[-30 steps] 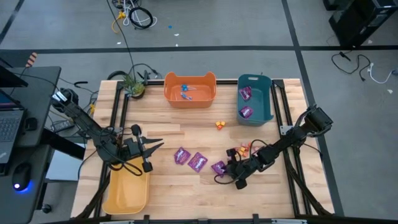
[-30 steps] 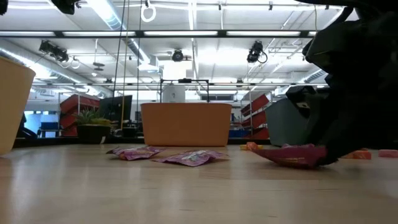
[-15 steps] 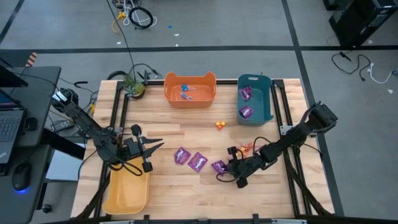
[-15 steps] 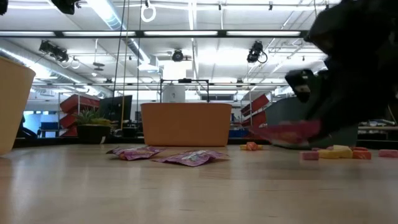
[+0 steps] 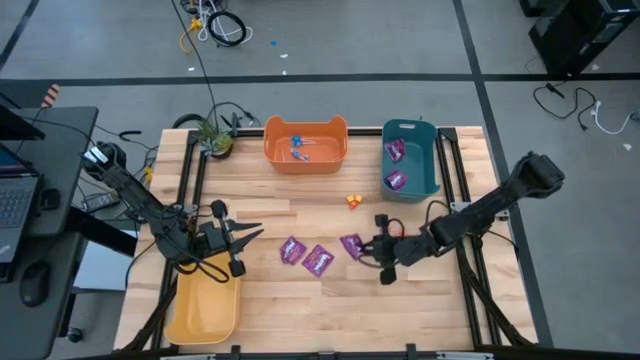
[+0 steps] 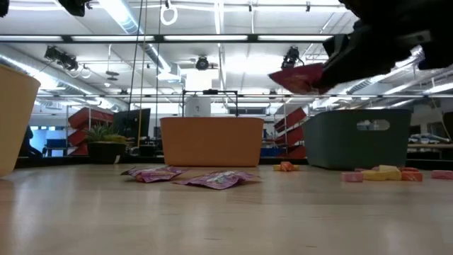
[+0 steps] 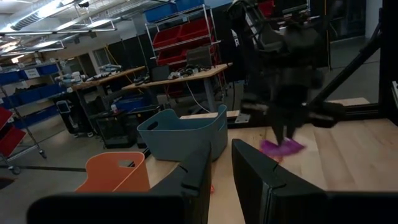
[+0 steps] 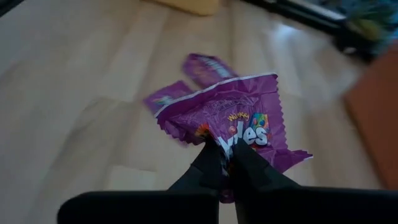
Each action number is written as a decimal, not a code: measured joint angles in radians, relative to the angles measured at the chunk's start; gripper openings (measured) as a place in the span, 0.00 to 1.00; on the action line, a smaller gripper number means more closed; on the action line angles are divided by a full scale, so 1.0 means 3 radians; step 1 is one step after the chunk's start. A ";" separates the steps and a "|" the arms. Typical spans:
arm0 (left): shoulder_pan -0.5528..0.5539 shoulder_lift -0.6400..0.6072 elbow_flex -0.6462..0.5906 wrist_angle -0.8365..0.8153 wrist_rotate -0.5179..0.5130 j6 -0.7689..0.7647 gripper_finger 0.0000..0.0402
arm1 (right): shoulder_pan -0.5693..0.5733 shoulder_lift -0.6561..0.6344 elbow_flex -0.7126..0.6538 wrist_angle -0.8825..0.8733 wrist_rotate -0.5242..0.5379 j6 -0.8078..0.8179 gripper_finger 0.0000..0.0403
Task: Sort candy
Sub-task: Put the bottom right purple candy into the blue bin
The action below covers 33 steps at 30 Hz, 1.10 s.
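Observation:
My right gripper (image 5: 364,247) is shut on one shiny purple candy packet (image 5: 351,244), raised above the middle of the table. Two more purple packets (image 5: 292,250) (image 5: 318,260) lie flat on the wood just to its left. Small orange and pink pieces lie on the table (image 5: 354,200) (image 6: 382,173). The orange bin (image 5: 305,145) holds blue lollipops, and the teal bin (image 5: 410,165) holds purple packets. My left gripper (image 5: 248,234) hangs open at the table's left, with nothing between its fingers (image 7: 205,171). My right gripper pinches the packet between its two fingers (image 8: 211,163) at one edge (image 8: 231,142). The fingers come from the table's right, slanting down. The packet (image 6: 301,76) sticks out beyond the fingertips, a little tilted, lifted clear of the table.
A yellow bin (image 5: 205,305) stands at the near left, under my left arm. A small potted plant (image 5: 214,137) sits at the far left corner. Bare wood lies along the near edge in front of the packets.
My right gripper has risen from the table, tipped toward level and moved a little toward the far edge. The purple packet, which lay on the wood a second ago, has gone up with it and now hangs well clear of the table.

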 joint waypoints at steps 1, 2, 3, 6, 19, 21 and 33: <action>-0.0001 0.0000 -0.0001 -0.0002 0.0000 0.0000 0.17 | -0.0024 -0.0077 0.0000 -0.0051 0.0044 0.0000 0.03; 0.0000 0.0000 0.0000 -0.0007 0.0000 0.0000 0.17 | -0.0047 -0.0153 0.0000 -0.0109 0.0077 0.0000 0.03; 0.0000 0.0000 0.0000 -0.0011 0.0000 0.0000 0.17 | -0.0076 -0.0227 0.0000 -0.0173 0.0119 -0.0003 0.03; 0.0000 0.0000 0.0000 -0.0010 0.0000 0.0000 0.17 | -0.0176 -0.0420 0.0000 -0.0393 0.0250 -0.0024 0.03; -0.0001 0.0000 0.0000 -0.0009 0.0000 0.0000 0.17 | -0.0916 -0.1046 0.0001 -0.0669 0.0840 0.0159 0.03; -0.0001 0.0000 0.0000 -0.0009 0.0000 0.0000 0.17 | -0.1092 -0.1124 0.0003 -0.0674 0.0866 0.0263 0.03; 0.0000 0.0000 0.0000 -0.0009 0.0000 0.0000 0.17 | -0.2161 -0.1378 0.0005 -0.1450 0.0806 0.1189 0.03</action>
